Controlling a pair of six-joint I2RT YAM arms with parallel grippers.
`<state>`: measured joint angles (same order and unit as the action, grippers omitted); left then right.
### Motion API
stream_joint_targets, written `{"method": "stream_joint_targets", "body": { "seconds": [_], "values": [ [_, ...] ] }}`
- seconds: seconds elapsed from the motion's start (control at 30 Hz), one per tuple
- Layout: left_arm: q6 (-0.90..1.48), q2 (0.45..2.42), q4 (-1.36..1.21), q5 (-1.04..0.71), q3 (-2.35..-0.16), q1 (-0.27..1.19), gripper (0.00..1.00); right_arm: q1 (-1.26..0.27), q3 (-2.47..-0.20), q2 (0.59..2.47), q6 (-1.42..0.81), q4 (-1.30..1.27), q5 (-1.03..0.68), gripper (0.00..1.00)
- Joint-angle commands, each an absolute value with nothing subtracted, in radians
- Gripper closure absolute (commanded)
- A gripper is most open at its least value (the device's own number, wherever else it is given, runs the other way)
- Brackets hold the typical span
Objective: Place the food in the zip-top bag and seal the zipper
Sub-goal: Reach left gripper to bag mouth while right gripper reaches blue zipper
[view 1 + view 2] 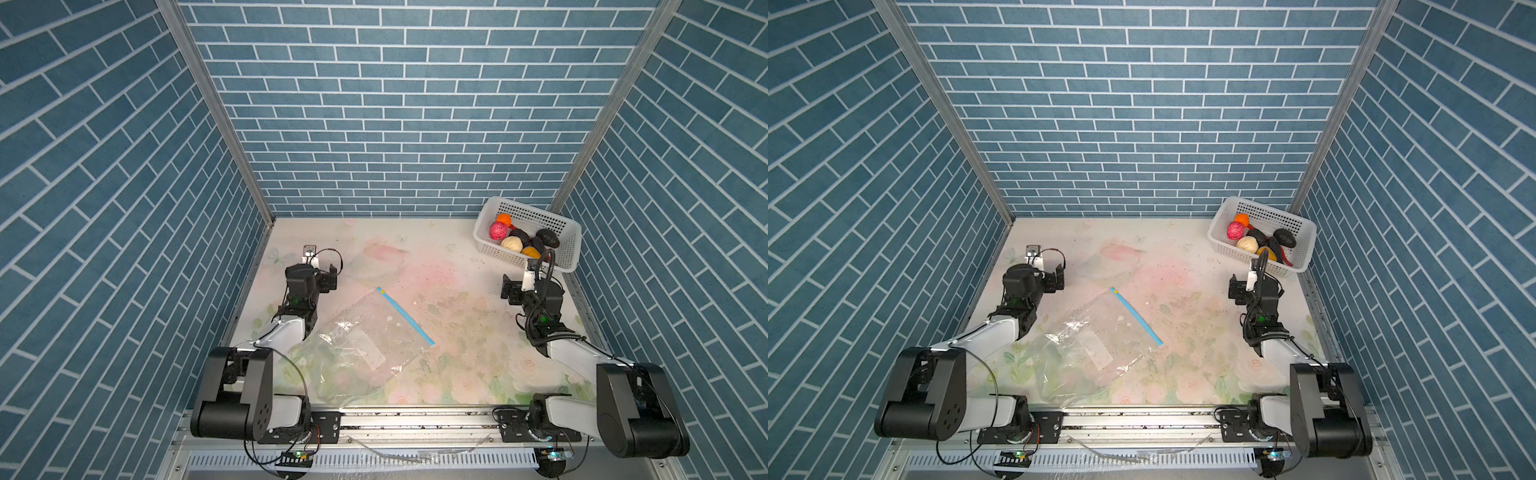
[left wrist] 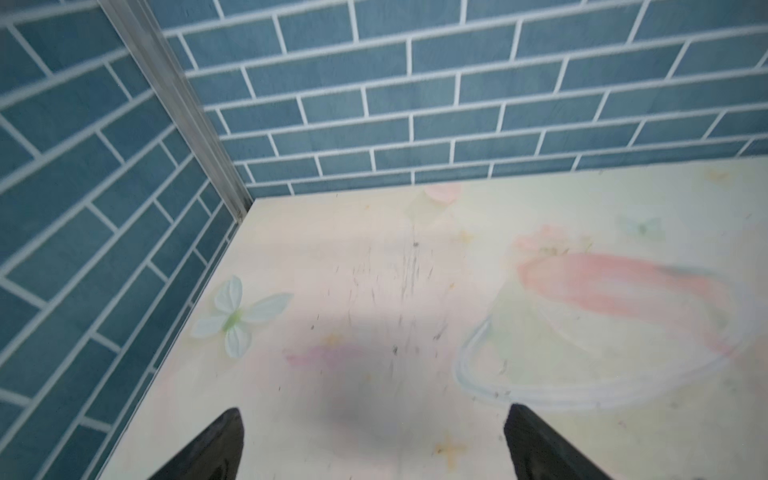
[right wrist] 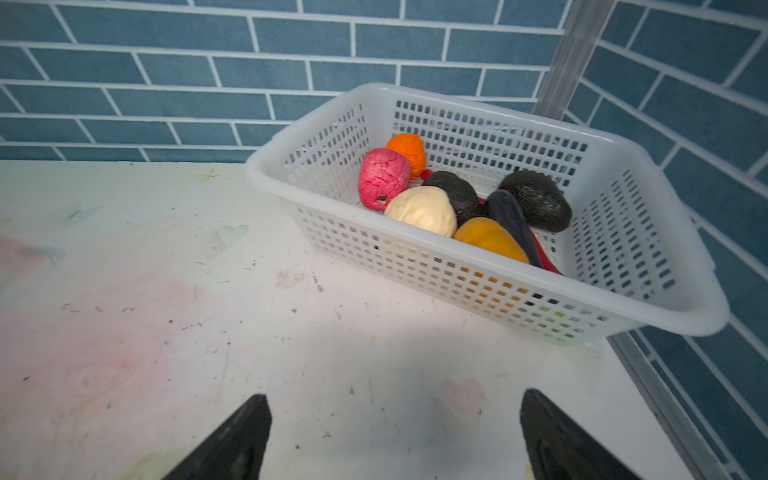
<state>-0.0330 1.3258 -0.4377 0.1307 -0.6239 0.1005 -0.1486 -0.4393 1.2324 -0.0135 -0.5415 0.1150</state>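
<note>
The zip-top bag (image 1: 361, 353) (image 1: 1096, 345) lies flat and empty on the table's near middle, with a white label on it. Its light blue zipper (image 1: 405, 318) (image 1: 1137, 318) runs along the edge that faces far right. The food (image 1: 519, 239) (image 1: 1258, 239) sits in a white basket at the far right: a pink piece (image 3: 382, 178), a cream one (image 3: 422, 210), an orange one (image 3: 409, 151), a yellow-orange one (image 3: 488, 239), black lumps (image 3: 536, 199) and a red strip (image 3: 544, 253). My left gripper (image 1: 332, 274) (image 1: 1057, 278) (image 2: 374, 409) hangs open and empty left of the bag. My right gripper (image 1: 509, 286) (image 1: 1237, 289) (image 3: 395, 395) is open and empty just in front of the basket.
The white perforated basket (image 1: 536, 216) (image 1: 1271, 212) (image 3: 457, 270) stands askew in the far right corner, close to the blue brick walls and an aluminium post (image 3: 565, 54). Another post (image 2: 174, 108) marks the far left corner. A metal rail (image 1: 415, 419) runs along the table's front edge.
</note>
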Motion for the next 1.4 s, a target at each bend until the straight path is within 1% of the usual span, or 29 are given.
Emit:
{"method": "stream_joint_targets", "body": {
  "seconds": [0.0, 0.17, 0.2, 0.27, 0.43, 0.5, 0.67, 0.83, 1.03, 1.17, 1.37],
  "values": [
    [0.075, 1.293, -0.161, 0.182, -0.687, 0.138, 0.01, -0.27, -0.557, 1.226, 0.055, -0.26, 0.223, 0.06],
    [0.2, 1.252, 0.137, 0.278, -0.805, 0.257, 0.01, -0.404, -0.742, 1.315, -0.092, 0.046, 0.301, 0.06],
    [0.239, 1.24, 0.211, 0.301, -0.826, 0.282, 0.03, -0.425, -0.788, 1.345, -0.137, 0.116, 0.294, 0.06],
    [0.321, 1.215, 0.335, 0.294, -0.848, 0.322, 0.05, -0.461, -0.859, 1.405, -0.168, 0.214, 0.214, 0.04],
    [0.537, 1.119, 0.544, 0.156, -0.804, 0.365, 0.07, -0.593, -1.005, 1.542, -0.162, 0.387, 0.023, 0.06],
    [0.582, 1.083, 0.607, 0.107, -0.793, 0.371, 0.07, -0.636, -1.038, 1.571, -0.155, 0.41, -0.053, 0.06],
    [0.62, 1.011, 0.752, 0.069, -0.786, 0.376, 0.07, -0.694, -1.073, 1.626, -0.155, 0.407, -0.199, 0.08],
    [0.632, 0.978, 0.713, 0.007, -0.706, 0.376, 0.06, -0.713, -1.096, 1.685, -0.175, 0.399, -0.284, 0.1],
    [0.627, 1.072, 0.743, 0.007, -0.735, 0.372, 0.08, -0.713, -1.117, 1.741, -0.189, 0.405, -0.369, 0.1],
    [0.613, 1.131, 0.723, 0.002, -0.75, 0.371, 0.11, -0.713, -1.142, 1.78, -0.207, 0.415, -0.45, 0.16],
    [0.609, 1.158, 0.652, -0.013, -0.727, 0.369, 0.13, -0.713, -1.128, 1.801, -0.251, 0.338, -0.499, 0.2]
  ]
}}
